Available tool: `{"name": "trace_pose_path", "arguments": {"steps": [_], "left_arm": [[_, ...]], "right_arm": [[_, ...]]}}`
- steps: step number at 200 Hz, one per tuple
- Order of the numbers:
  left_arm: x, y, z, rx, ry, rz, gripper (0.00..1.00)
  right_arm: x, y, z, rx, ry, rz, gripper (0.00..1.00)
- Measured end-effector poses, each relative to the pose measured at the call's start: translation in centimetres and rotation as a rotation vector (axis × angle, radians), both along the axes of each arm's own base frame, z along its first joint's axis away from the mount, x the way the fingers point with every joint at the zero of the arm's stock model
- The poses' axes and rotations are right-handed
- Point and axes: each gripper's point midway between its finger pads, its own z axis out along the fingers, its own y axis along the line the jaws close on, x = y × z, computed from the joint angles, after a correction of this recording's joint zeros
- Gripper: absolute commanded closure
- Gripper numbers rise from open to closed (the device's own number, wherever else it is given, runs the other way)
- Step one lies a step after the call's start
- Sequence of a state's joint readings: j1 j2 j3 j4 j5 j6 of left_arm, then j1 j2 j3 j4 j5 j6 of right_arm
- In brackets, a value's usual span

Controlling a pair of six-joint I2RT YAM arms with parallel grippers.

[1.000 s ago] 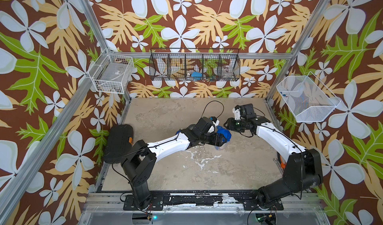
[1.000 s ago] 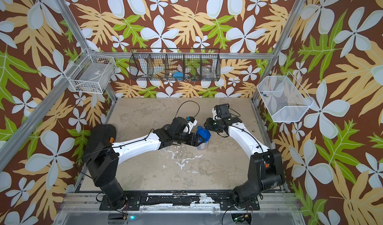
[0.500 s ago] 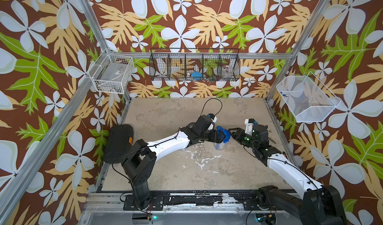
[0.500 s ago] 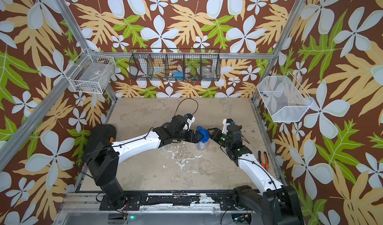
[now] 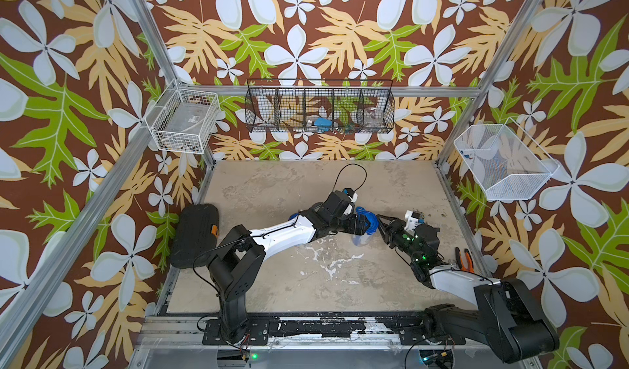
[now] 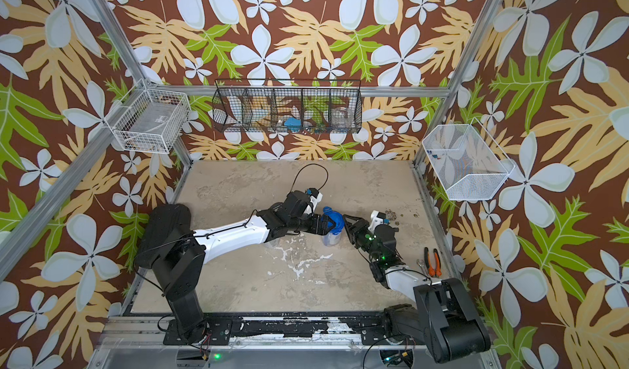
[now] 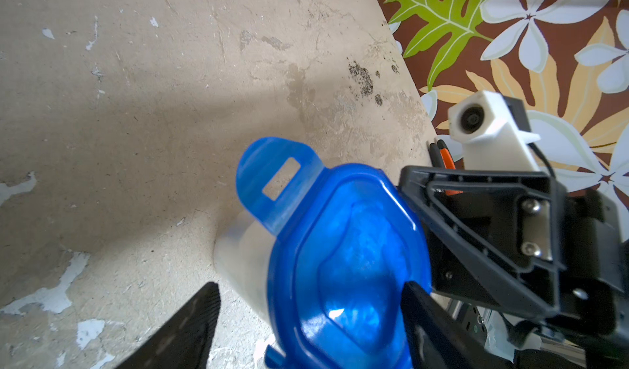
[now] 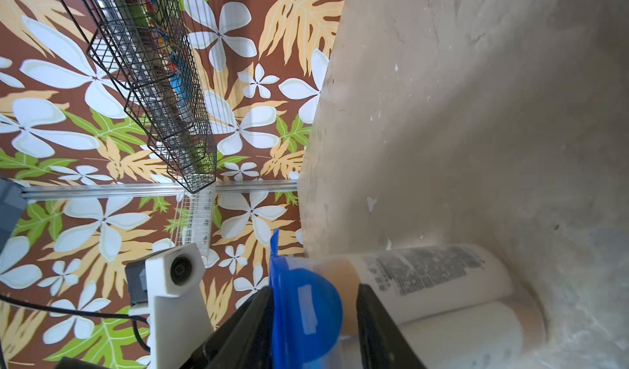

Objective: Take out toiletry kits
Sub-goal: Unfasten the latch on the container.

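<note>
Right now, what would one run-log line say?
jar: upright, lidded; left gripper: open around blue lid; right gripper: open at lid tab; tubes: in jar

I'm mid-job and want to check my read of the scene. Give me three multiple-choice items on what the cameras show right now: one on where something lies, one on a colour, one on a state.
1. Where do the orange-handled pliers lie?
A. at the centre of the table
B. by the table's right edge
C. by the table's left edge

2. What colour is the lid of the clear jar?
A. green
B. blue
C. white

3. How does the clear jar stand?
A. upright on the table, lid on
B. tipped on its side, lid off
C. lifted clear of the table, lid off

Answers:
1 B: both top views show them at that edge, beside the right arm.
2 B: the left wrist view shows the lid close up, translucent blue.
3 A: the top views show the lid on top, and the right wrist view shows the base on the table.
</note>
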State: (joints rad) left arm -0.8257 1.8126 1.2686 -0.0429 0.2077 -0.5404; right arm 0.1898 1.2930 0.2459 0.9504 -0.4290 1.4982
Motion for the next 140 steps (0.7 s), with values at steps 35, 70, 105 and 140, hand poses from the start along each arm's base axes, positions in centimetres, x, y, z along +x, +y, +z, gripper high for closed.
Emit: {"name": "trace_pose_path", "arguments": {"steps": [35, 70, 105, 140], "left_arm": [[0.0, 0.0, 0.0, -0.004, -0.005, -0.001, 0.19], [0.1, -0.1, -0.1, 0.005, -0.023, -0.013, 0.20], [0.3, -0.3, -0.3, 0.011, -0.047, -0.029, 0.23], [0.3, -0.8, -0.6, 0.022, -0.070, -0.048, 0.26]], "right_arm": [[-0.1, 0.3, 0.1, 0.096, -0.009, 0.004, 0.64], [0.1, 0.3, 0.2, 0.124, -0.014, 0.001, 0.71], [0.8, 0.1, 0.4, 0.137, -0.015, -0.017, 0.79], [1.2, 0.0, 0.8, 0.120, -0.036, -0.017, 0.81]]}}
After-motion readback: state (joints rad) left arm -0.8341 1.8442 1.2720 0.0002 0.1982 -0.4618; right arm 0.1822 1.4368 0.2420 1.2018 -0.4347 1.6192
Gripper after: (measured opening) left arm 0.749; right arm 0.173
